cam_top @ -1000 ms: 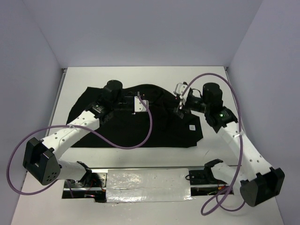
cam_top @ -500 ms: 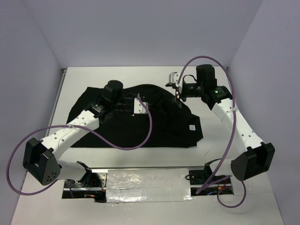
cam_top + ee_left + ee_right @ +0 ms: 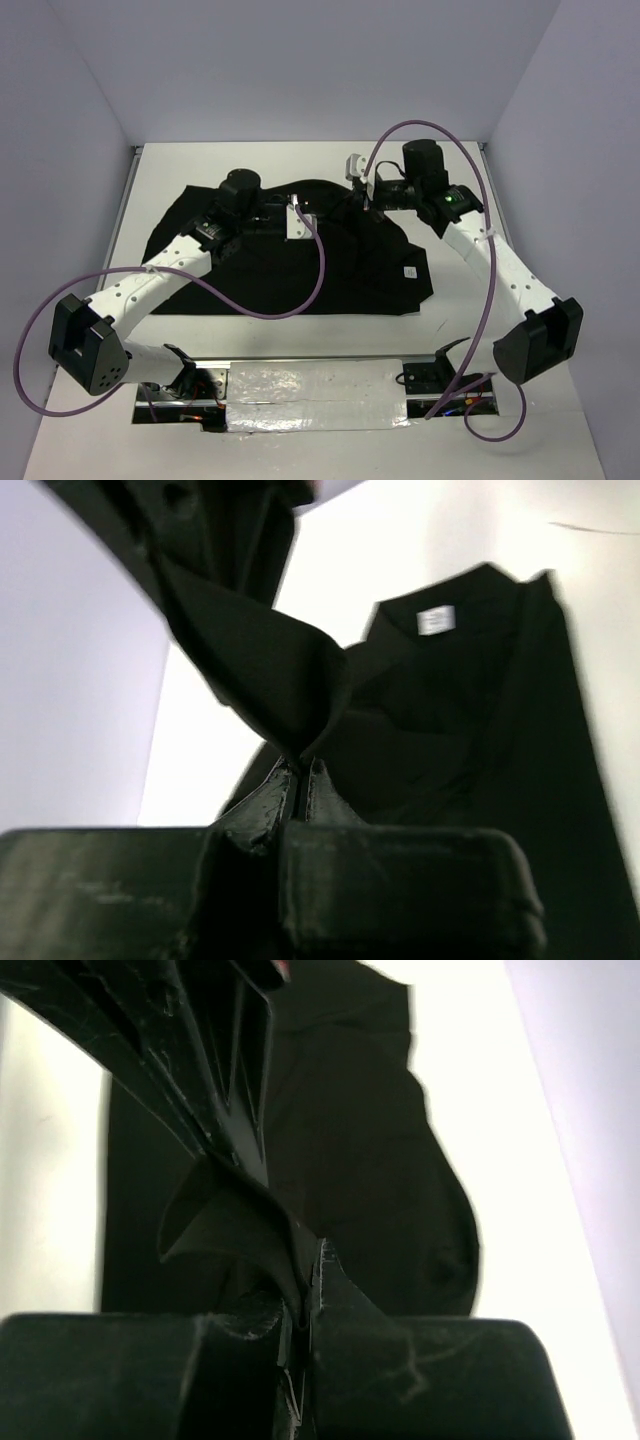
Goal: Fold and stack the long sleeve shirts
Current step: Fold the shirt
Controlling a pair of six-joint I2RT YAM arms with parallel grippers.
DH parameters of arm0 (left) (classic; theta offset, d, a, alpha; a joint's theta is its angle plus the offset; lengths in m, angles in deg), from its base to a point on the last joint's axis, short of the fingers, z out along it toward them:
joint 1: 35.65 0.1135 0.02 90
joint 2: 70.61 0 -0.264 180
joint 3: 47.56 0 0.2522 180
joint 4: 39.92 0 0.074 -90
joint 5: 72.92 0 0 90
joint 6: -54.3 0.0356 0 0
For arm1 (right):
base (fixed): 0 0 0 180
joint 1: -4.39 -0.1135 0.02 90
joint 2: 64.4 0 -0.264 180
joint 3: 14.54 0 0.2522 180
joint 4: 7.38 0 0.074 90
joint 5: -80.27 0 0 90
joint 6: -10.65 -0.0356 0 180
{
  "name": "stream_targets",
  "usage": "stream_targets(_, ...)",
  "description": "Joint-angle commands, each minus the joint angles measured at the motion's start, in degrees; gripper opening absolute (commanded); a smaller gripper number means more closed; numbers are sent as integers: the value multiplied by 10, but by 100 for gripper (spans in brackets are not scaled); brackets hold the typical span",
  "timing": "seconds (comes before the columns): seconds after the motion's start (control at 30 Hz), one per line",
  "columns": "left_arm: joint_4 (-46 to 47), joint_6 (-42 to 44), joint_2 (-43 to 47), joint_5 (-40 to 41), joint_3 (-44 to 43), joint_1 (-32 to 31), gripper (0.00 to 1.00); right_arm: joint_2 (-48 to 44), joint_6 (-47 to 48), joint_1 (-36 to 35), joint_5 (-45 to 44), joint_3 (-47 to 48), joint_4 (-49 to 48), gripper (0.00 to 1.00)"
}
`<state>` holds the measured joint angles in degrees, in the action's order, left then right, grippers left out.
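Note:
The black long sleeve shirt (image 3: 300, 265) lies spread on the white table (image 3: 450, 330), its small white tag (image 3: 408, 272) near the right hem. My left gripper (image 3: 298, 218) sits over the shirt's upper middle, shut on a raised fold of its fabric (image 3: 270, 670); the jaws meet at the pinch (image 3: 302, 768). The tag (image 3: 436, 620) also shows in the left wrist view. My right gripper (image 3: 362, 192) is at the shirt's far right edge, shut on a bunched fold of black cloth (image 3: 235, 1225), with the jaws pressed together around it (image 3: 310, 1265).
A crinkled silvery strip (image 3: 315, 395) runs along the near edge between the arm bases. Purple cables (image 3: 320, 270) loop from both arms over the shirt and table. Lilac walls (image 3: 60, 150) close in the left, right and back.
My right arm has swung left and toward the back onto the shirt's far edge, and its jaws went from open to shut on the cloth. The left arm has stayed put.

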<state>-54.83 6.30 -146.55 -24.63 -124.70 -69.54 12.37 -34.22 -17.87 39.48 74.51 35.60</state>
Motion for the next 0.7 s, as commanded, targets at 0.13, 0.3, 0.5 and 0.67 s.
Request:
stream_targets(0.13, 174, 23, -21, 105, -40, 7, 0, -108, -150, 20, -193, -81, -274, 0)
stream_targets(0.3, 196, 82, -46, 117, -62, 18, 0, -92, -173, 21, -280, -56, -278, 0)
stream_targets(0.5, 222, 129, -73, 125, -94, 39, 0, -89, -192, 20, -322, -67, -310, 0)
stream_targets(0.67, 227, 164, -93, 116, -104, 47, 0, -87, -201, 20, -351, -73, -333, 0)
